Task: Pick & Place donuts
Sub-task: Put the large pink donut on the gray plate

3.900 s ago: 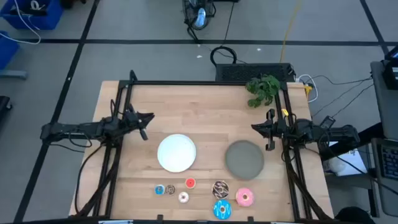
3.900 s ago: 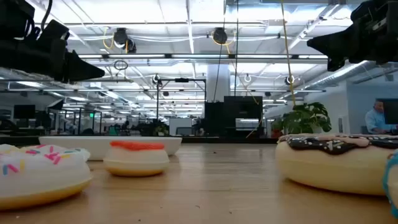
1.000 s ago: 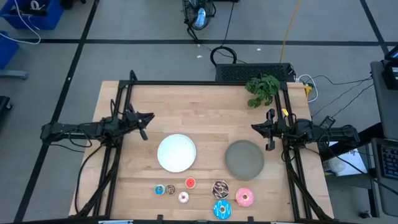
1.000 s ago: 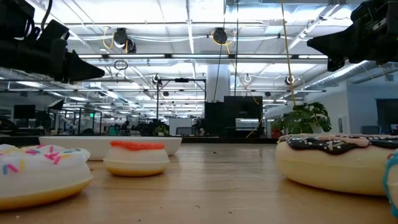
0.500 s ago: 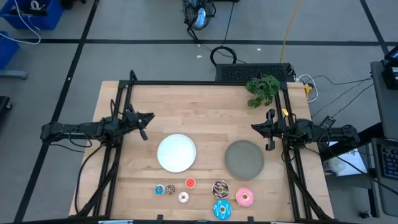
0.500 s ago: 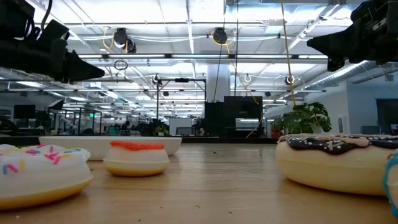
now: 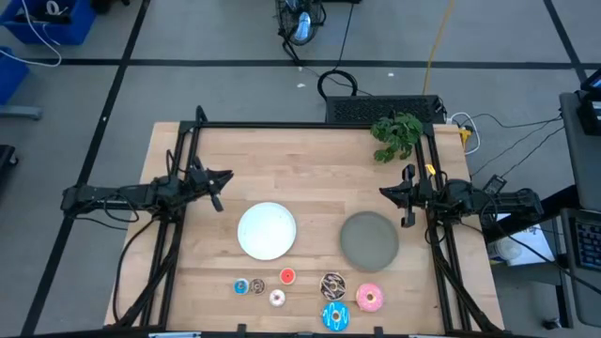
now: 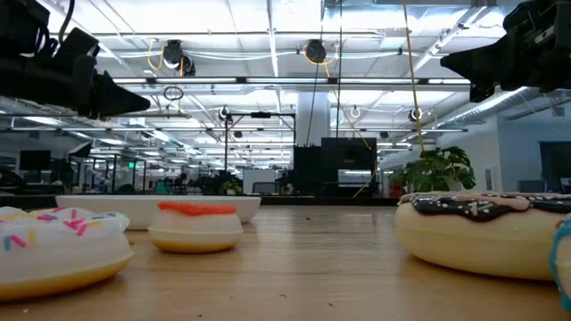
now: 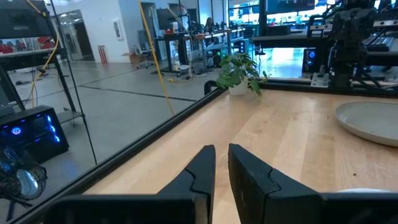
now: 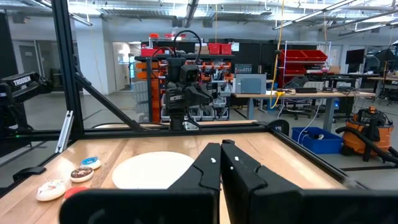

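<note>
Right now both arms hang back at the table's sides, away from the donuts. The left gripper (image 7: 222,176) sits by the left edge, just beyond the white plate (image 7: 267,230), with its fingers (image 9: 202,171) pressed nearly together and nothing between them. The right gripper (image 7: 385,192) waits at the right edge, close to the grey plate (image 7: 368,238), its fingers (image 10: 210,168) likewise drawn together on nothing.

All seven donuts lie on the bare table (image 7: 300,155) along the near edge, none on either plate. On the left side of the row are the tiny ones: the tiny blue donut (image 7: 241,287) touching the tiny brown donut (image 7: 257,286), the red-orange donut (image 7: 287,276) a little farther in, and the whitish-pink donut (image 7: 277,298) just beside it toward the edge. To their right sit the larger three, bunched close: the speckled donut (image 7: 332,284), the big blue donut (image 7: 335,317) nearer the edge, and the pink donut (image 7: 369,299) beside both.

A small green plant (image 7: 397,134) stands at the far right corner.
</note>
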Motion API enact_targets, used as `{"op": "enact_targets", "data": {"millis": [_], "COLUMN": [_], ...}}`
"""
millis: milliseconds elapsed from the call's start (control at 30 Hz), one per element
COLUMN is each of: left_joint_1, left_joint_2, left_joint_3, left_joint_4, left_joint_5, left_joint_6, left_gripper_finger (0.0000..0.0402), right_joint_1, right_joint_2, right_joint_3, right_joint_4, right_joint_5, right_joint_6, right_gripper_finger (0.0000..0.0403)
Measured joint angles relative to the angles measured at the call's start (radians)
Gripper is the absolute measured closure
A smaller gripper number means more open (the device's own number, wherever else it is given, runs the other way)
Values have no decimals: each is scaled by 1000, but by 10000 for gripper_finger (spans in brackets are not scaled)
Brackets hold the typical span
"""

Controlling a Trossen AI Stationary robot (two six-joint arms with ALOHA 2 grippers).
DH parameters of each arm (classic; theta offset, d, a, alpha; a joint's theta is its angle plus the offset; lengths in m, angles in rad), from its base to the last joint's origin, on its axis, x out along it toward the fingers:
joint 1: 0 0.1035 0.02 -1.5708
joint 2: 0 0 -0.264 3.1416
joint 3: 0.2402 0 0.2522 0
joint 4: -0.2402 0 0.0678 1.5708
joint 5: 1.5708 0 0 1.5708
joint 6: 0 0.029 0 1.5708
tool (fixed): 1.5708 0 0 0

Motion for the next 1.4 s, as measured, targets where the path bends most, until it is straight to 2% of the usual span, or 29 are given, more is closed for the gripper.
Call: {"op": "enact_targets", "data": {"millis": [200,400,600,733,967,1067,1133,1233,1333,1400], "left_joint_1": [0,0,1,1,1,0,0,1,1,1], "left_joint_2": [0,0,0,1,2,5,5,5,5,5], "left_joint_3": [0,0,0,0,0,0,0,0,0,0], "left_joint_4": [0,3,22,9,-14,-16,-8,2,10,71], "left_joint_5": [0,41,-20,12,125,159,161,161,161,165], "left_joint_6": [-46,-228,-241,-295,-230,-228,-205,-149,-135,-122], "left_gripper_finger": [350,350,350,350,350,350,350,350,350,350], "right_joint_1": [0,0,0,0,0,0,3,25,57,79], "right_joint_2": [0,0,0,0,0,0,2,55,150,249], "right_joint_3": [0,0,0,0,0,4,38,117,252,339], "right_joint_4": [0,0,-53,-64,-62,9,9,-145,-215,-305], "right_joint_5": [0,0,0,0,0,0,-3,-27,-23,-22], "right_joint_6": [0,0,0,0,0,-25,-4,0,25,48], "right_gripper_finger": [403,403,403,403,403,403,403,403,403,403]}}
